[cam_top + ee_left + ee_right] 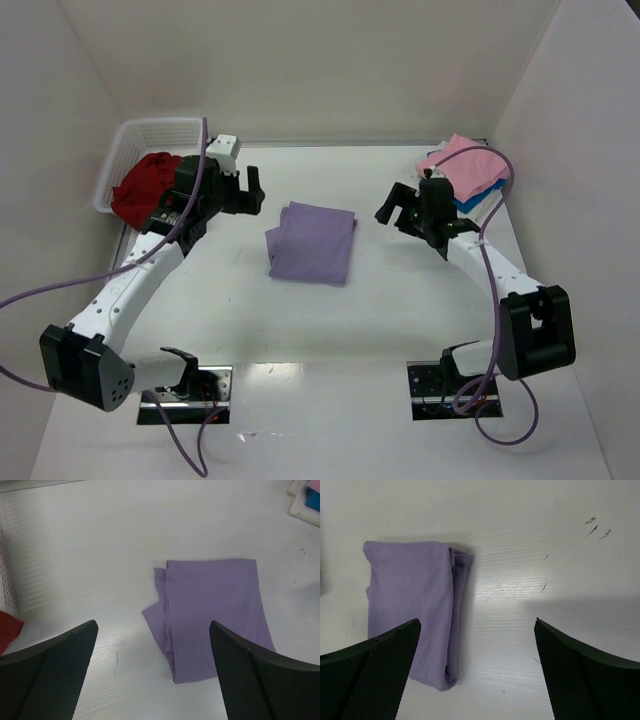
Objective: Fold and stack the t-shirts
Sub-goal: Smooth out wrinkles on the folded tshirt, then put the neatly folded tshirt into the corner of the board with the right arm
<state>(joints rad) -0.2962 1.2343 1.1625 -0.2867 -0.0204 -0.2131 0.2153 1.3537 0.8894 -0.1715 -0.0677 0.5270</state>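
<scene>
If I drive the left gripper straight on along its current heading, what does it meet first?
Most likely the bare table, not the folded lavender shirt, which lies out of the open left gripper's path. Depth is unclear, so just where it would touch the bare table is hard to say.

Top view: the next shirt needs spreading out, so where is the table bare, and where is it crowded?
Bare: the near strip between the lavender shirt and the arm bases, and the far strip between the basket and the pink shirt. Crowded: the left gripper and right gripper flank that shirt.
</scene>
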